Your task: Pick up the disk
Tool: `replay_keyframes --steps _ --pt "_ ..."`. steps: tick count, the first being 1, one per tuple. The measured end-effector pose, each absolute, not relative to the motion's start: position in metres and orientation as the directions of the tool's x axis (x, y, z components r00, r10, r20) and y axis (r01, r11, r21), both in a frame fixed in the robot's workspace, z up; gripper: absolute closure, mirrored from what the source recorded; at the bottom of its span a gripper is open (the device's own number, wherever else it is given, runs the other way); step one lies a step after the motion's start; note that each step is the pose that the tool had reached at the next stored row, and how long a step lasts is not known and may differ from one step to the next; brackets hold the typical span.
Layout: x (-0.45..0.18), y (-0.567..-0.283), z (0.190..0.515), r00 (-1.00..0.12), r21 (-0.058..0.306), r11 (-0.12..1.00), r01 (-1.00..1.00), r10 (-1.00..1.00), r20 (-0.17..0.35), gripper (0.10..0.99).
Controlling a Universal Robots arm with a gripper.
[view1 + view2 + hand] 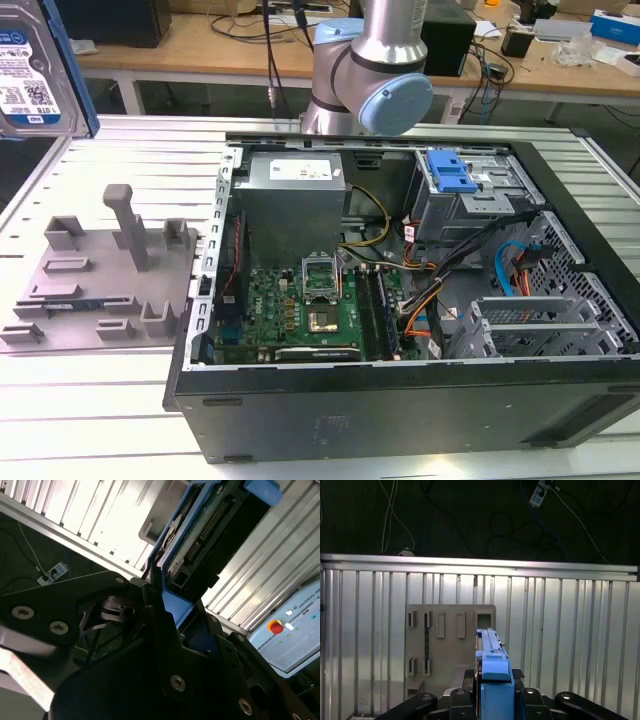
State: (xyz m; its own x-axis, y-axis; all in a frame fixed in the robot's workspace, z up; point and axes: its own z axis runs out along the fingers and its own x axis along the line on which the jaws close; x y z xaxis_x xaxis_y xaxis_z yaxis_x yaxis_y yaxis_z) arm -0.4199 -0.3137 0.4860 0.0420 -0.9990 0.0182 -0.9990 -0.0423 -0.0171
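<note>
The disk (pixel 35 70) is a flat silver slab with a white-and-blue label and blue plastic side rails, held upright and high above the ribbed aluminium bench (pixel 110 410) at the exterior view's left, cut off by the picture's edge. In the second wrist view its dark circuit board and black connector edge (pixel 200 540) face the camera, with a blue rail between the black pincer (pixel 165 605) fingers, which are clamped on the disk. In the first wrist view the disk (pixel 490 650) shows edge-on, thin and vertical, rising from the pincer (pixel 492 690) over the grey plastic fixture (pixel 445 645) with its slots and posts. On the bench the fixture (pixel 100 280) lies just beside the open black computer case (pixel 400 330), where the green motherboard (pixel 300 310), grey power supply (pixel 290 190) and blue-handled drive cage (pixel 455 180) show. The arm's silver and pale blue joint (pixel 370 70) stands behind the case; the links leading to the pincer are out of frame.
</note>
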Motion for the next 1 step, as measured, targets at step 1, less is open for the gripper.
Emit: replay_keyframes --steps 1 --pt "-0.4199 -0.3137 0.4861 0.042 -0.017 -0.042 -0.999 -0.999 0.018 0.718"
